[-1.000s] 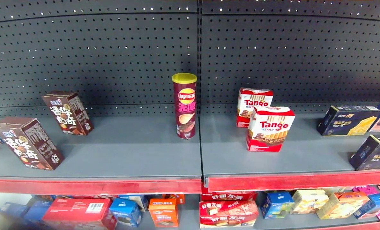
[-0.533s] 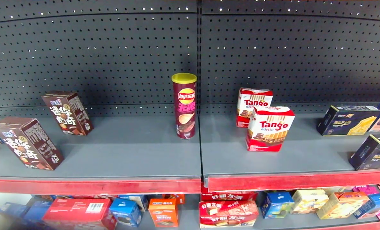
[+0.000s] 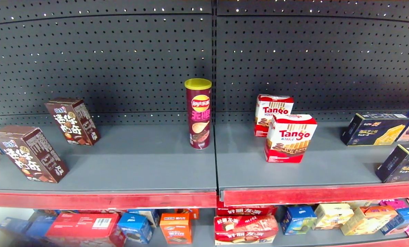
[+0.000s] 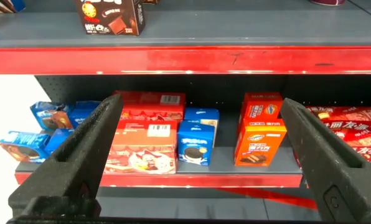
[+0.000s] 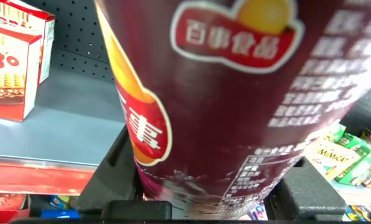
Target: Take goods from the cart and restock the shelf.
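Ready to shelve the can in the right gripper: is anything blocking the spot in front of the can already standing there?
Nothing visible blocks the held can. The shelf is bare in front of the standing can; wafer boxes stand apart to that can's right, brown boxes to its left.

I see the maroon chip can (image 5: 235, 93) cropped top and bottom in my right wrist view, hiding much of the shelf (image 5: 55, 130).

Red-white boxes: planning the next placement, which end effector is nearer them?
Right. The right end effector, gripping a can, is near the red-white boxes; the left end effector faces the lower shelf.
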`<state>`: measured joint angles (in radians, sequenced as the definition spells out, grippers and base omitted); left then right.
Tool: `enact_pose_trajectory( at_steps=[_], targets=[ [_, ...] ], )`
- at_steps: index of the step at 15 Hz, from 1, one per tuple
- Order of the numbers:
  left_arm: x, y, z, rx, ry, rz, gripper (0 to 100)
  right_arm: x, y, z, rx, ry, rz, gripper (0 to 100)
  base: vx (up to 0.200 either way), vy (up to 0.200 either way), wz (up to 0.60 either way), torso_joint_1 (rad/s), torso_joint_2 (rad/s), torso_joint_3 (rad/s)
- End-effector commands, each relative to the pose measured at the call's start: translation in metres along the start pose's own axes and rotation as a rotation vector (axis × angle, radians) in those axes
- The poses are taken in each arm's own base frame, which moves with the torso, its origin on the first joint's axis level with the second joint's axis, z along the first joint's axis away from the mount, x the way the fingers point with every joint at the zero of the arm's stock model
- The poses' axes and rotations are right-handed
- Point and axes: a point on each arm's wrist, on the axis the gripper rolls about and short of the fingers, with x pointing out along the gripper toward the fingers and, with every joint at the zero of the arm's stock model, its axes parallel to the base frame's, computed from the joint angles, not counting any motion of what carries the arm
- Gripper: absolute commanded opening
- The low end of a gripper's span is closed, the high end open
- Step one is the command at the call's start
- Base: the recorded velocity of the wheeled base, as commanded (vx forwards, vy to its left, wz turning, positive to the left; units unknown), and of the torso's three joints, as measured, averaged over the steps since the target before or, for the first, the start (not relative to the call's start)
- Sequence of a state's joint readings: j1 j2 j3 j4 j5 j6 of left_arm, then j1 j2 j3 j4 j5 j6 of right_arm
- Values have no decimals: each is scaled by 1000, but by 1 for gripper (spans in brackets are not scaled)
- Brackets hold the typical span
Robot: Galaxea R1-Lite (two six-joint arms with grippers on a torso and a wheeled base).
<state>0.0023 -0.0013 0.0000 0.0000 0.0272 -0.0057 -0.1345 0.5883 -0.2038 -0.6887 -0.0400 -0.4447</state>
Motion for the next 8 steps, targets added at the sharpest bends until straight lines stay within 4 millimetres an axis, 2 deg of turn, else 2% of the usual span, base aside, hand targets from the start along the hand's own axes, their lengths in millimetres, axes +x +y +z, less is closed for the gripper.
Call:
enact_pose_trajectory(
  at_steps=[1,8],
  targets=[
    [0,0,0,0,1,1,100,-1,0,0,0,-2,-1,0,0,0,0,0,0,0],
    [0,0,0,-2,1,1,100,-1,0,1,0,-6,-1,0,0,0,0,0,0,0]
  ],
)
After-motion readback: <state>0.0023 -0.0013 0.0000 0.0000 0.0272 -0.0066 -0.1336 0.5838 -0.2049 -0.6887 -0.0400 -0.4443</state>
